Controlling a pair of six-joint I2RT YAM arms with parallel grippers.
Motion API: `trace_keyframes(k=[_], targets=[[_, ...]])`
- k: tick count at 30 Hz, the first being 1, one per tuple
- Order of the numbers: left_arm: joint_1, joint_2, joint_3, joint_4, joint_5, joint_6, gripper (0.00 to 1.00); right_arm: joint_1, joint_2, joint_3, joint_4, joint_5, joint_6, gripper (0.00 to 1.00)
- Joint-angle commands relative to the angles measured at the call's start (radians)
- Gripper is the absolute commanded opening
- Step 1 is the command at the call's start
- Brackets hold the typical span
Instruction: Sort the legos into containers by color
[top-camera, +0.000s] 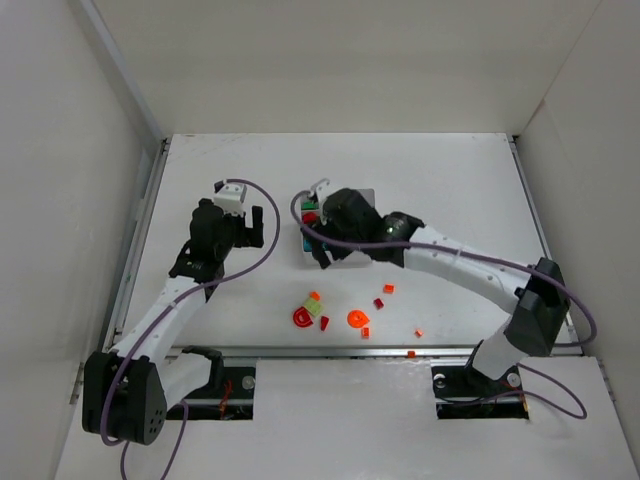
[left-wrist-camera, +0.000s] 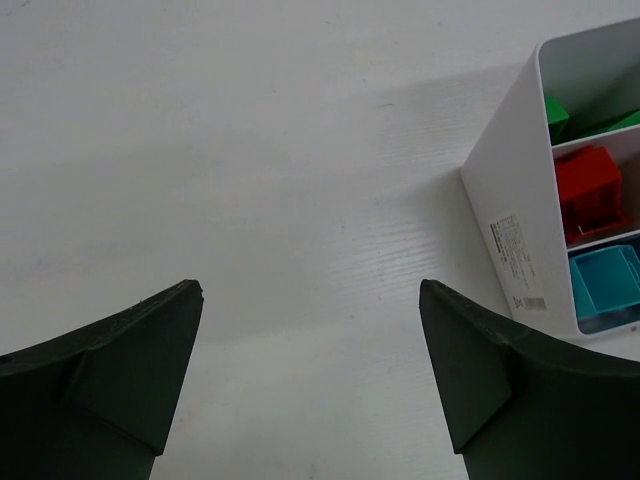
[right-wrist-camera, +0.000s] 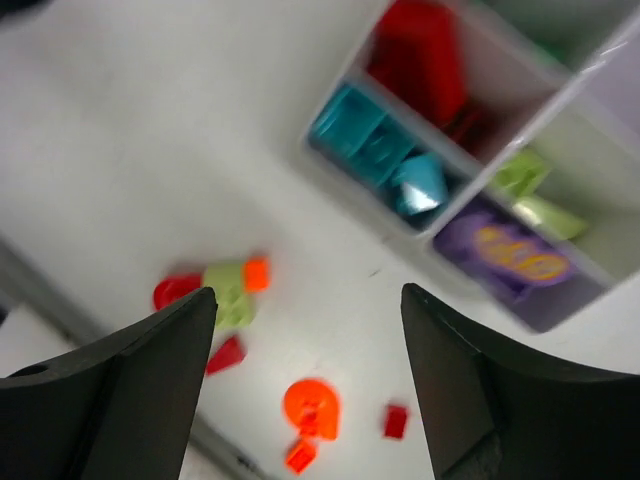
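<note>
The white six-compartment organiser (top-camera: 345, 263) stands mid-table, partly covered by my right arm. The right wrist view shows red (right-wrist-camera: 425, 50), teal (right-wrist-camera: 380, 140), lime (right-wrist-camera: 530, 190) and purple (right-wrist-camera: 510, 255) pieces in its compartments. My right gripper (top-camera: 318, 250) is open and empty (right-wrist-camera: 307, 292), above the table just in front of the organiser. Loose legos lie below it: a lime-orange-red cluster (right-wrist-camera: 228, 290), an orange round piece (right-wrist-camera: 312, 405) and a small red brick (right-wrist-camera: 396, 420). My left gripper (top-camera: 250, 222) is open and empty (left-wrist-camera: 310, 288) over bare table, left of the organiser (left-wrist-camera: 510, 180).
More small orange and dark red pieces (top-camera: 388, 289) are scattered towards the near right, one (top-camera: 411, 353) at the table's front edge. White walls enclose the table on the left, back and right.
</note>
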Motion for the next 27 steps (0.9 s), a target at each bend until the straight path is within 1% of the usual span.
trace_keyframes(k=[1,2,3,6,8,11,14,16,18,20,22,27], targets=[[0.003,-0.004,0.03,0.064,-0.029,0.022,0.88,0.064,-0.029,-0.133,0.036,-0.109,-0.003,0.78],[0.003,-0.016,0.03,0.053,-0.038,0.034,0.88,0.083,-0.029,-0.154,0.036,-0.109,0.016,0.76],[0.003,-0.017,0.017,0.053,-0.038,0.035,0.88,0.124,-0.029,-0.179,0.047,-0.109,0.033,0.76],[0.003,-0.017,0.005,0.035,-0.052,0.044,0.89,0.188,-0.02,-0.188,0.083,-0.121,0.068,0.76],[0.003,-0.027,-0.013,0.065,-0.066,0.044,0.89,0.201,0.018,-0.188,0.105,-0.122,0.083,0.76],[0.015,-0.027,-0.024,0.065,-0.075,0.022,0.91,0.201,0.07,-0.208,0.139,-0.131,0.084,0.75],[0.015,-0.04,-0.024,0.065,-0.064,0.009,0.91,0.201,0.098,-0.208,0.157,-0.16,0.073,0.67],[0.015,-0.052,-0.024,0.055,-0.054,0.009,0.91,0.201,0.109,-0.222,0.172,-0.172,0.073,0.67],[0.015,-0.061,-0.033,0.046,-0.054,0.009,0.91,0.201,0.123,-0.24,0.195,-0.172,0.106,0.67],[0.015,-0.061,-0.033,0.035,-0.063,0.009,0.91,0.201,0.138,-0.24,0.206,-0.172,0.117,0.66],[0.015,-0.072,-0.033,0.035,-0.063,0.009,0.91,0.201,0.166,-0.24,0.217,-0.172,0.146,0.6],[0.015,-0.09,-0.033,0.026,-0.063,0.009,0.91,0.201,0.201,-0.24,0.217,-0.172,0.165,0.54]])
